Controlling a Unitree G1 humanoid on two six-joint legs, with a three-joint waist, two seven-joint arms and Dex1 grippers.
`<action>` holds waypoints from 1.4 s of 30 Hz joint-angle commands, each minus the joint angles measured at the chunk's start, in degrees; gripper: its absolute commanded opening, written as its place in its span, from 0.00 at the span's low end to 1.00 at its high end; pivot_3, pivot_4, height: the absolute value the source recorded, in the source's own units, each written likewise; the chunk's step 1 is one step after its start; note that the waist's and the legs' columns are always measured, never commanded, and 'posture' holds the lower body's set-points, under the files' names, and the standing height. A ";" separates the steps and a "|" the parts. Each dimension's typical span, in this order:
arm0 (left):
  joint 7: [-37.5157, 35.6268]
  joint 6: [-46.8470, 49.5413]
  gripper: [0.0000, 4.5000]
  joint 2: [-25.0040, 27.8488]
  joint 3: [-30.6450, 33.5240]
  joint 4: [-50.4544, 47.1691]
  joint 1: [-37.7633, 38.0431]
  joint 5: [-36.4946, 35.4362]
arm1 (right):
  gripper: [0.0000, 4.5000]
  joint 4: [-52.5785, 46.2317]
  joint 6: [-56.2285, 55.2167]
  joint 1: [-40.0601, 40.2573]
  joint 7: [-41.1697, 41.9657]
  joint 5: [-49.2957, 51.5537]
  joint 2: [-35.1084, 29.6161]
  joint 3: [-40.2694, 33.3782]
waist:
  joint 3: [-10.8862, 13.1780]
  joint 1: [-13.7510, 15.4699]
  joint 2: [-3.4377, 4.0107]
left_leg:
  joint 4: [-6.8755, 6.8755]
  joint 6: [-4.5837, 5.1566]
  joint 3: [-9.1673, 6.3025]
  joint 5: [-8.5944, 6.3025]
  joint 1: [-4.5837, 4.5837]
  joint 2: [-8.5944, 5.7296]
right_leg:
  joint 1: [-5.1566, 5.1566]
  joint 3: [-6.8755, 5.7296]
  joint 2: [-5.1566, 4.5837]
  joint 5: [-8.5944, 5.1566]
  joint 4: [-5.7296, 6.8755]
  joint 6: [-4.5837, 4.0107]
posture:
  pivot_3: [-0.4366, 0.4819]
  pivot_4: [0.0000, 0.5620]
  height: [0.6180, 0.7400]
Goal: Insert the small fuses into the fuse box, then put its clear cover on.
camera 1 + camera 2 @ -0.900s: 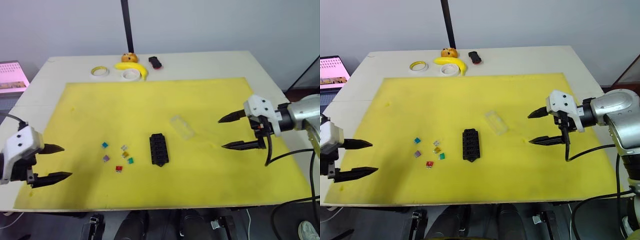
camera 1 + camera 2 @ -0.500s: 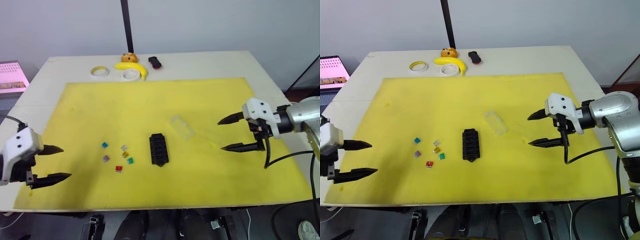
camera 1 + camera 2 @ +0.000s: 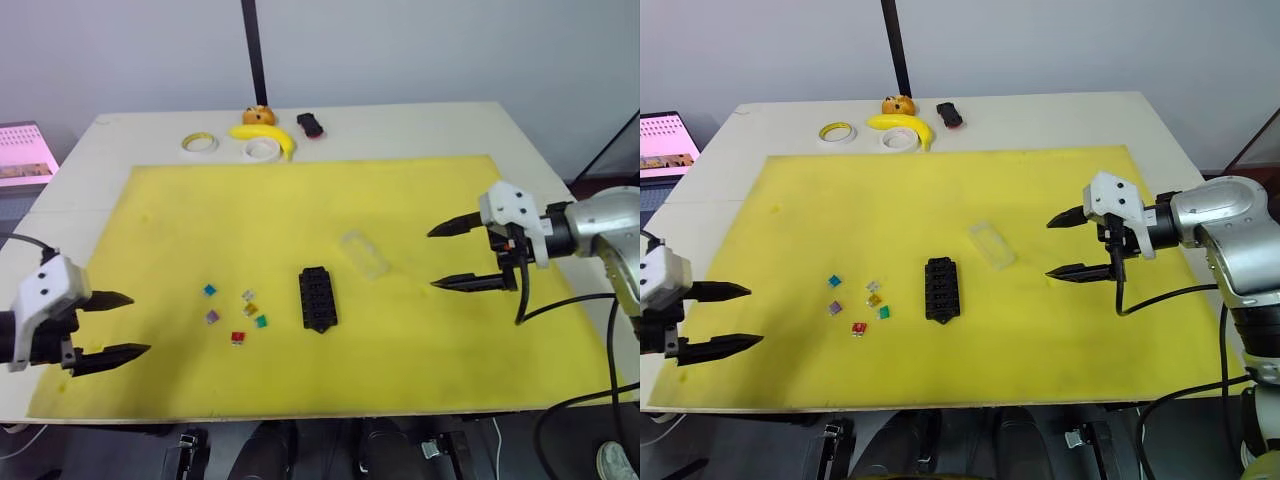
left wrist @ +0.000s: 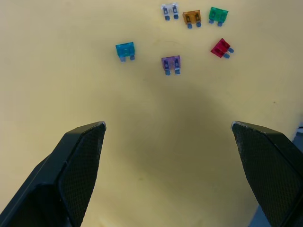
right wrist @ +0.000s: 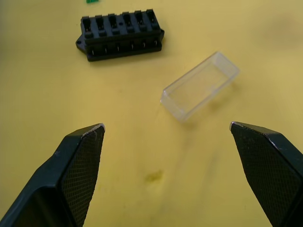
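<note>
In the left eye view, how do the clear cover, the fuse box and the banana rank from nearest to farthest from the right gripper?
From the right gripper:
1. Clear cover, on the yellow mat toward its centre, on the gripper's left.
2. Fuse box, further left, nearer the robot.
3. Banana, at the table's far edge beside the tape rolls.

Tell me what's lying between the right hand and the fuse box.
The clear cover lies on the yellow mat between the open right hand and the fuse box, as the right wrist view shows.
</note>
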 commanded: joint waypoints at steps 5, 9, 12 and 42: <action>0.14 9.03 0.99 -0.48 -4.99 3.62 -6.61 -8.66 | 1.00 -7.48 6.26 -3.29 -2.28 5.75 4.03 -0.75 | -0.01 -0.12 0.01 | 0.00 0.00 0.00 0.00 0.01 0.01 | -0.02 0.01 0.01 0.02 0.04 0.03 | 0.48 0.27 1.00; 0.28 18.28 0.99 -0.89 -9.91 9.68 -13.58 -14.78 | 1.00 -12.84 8.40 -4.50 -4.05 7.64 8.34 1.61 | -0.01 -0.09 -0.01 | 0.02 0.00 0.00 0.00 0.01 0.01 | -0.08 0.02 0.05 0.07 0.14 0.12 | 0.48 0.27 1.00; 0.79 25.28 0.99 -1.12 -12.20 14.37 -18.04 -18.27 | 1.00 -14.69 8.39 -4.99 -5.52 7.29 10.94 3.41 | -0.03 -0.09 -0.05 | 0.06 0.00 -0.01 0.01 0.00 0.01 | -0.08 0.01 0.06 0.09 0.18 0.17 | 0.48 0.27 1.00; 15.03 43.56 0.99 -13.86 -18.78 23.21 -25.59 -24.38 | 1.00 -20.14 8.57 -5.33 -9.73 6.65 12.98 6.42 | -0.08 0.09 -0.12 | 0.11 -0.01 0.15 0.01 0.00 -0.05 | -0.24 0.26 0.01 0.21 0.38 0.22 | 0.48 0.27 1.00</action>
